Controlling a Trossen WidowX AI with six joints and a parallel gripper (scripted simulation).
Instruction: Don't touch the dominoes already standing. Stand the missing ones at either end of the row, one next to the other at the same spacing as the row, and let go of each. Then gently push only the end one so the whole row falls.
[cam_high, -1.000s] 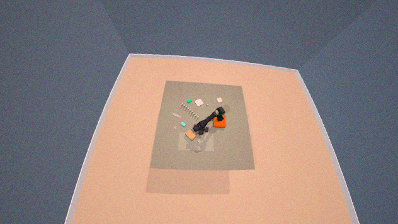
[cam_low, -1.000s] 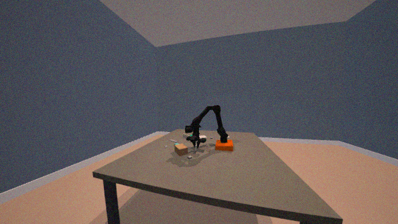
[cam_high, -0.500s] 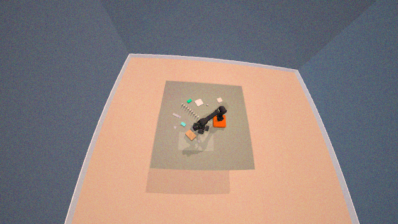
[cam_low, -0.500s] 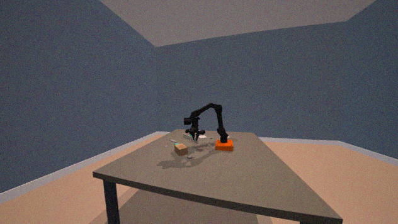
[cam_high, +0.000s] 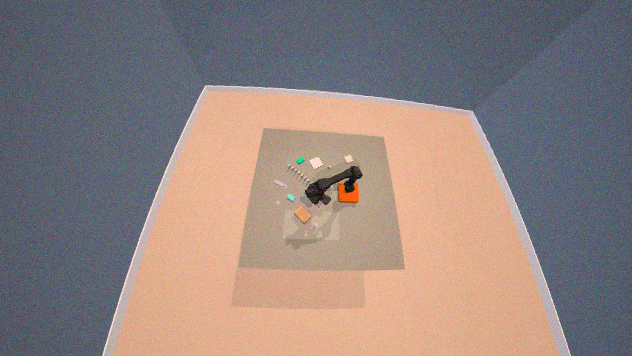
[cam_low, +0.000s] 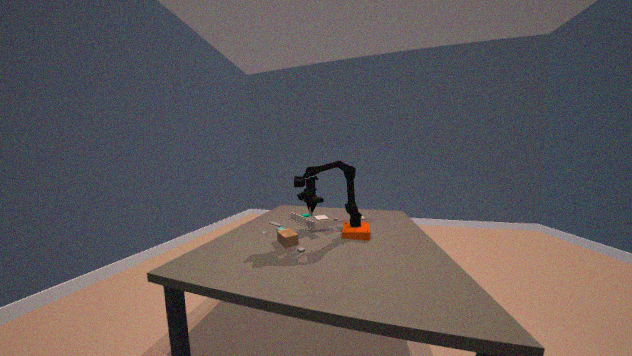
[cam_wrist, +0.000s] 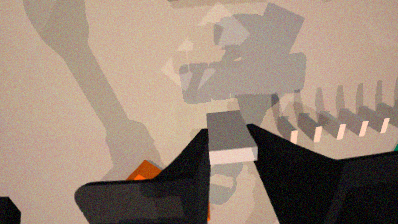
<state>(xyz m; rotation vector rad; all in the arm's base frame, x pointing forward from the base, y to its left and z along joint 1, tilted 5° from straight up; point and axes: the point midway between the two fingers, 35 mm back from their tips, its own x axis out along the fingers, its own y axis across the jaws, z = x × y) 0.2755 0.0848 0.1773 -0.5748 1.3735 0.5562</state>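
Note:
My gripper (cam_low: 311, 212) (cam_wrist: 227, 132) is shut on a domino (cam_wrist: 232, 156), grey on its broad side with a pale pink end, and holds it upright between the fingertips in the wrist view. Whether its foot touches the table is not clear. A row of several standing dominoes (cam_high: 299, 175) (cam_wrist: 341, 131) runs diagonally just left of the arm in the top view. In the wrist view the row is to the right of the held domino, beyond the right finger, with a gap between. The fingertips are hidden under the arm in the top view.
A tan block (cam_high: 302, 215) (cam_low: 287, 237) and a teal piece (cam_high: 291, 198) lie near the arm. A green piece (cam_high: 300, 160), a white square (cam_high: 316, 162) and a pale square (cam_high: 348, 159) lie at the back. A pale strip (cam_high: 280, 183) lies left of the row. The arm's base (cam_high: 348, 193) is orange.

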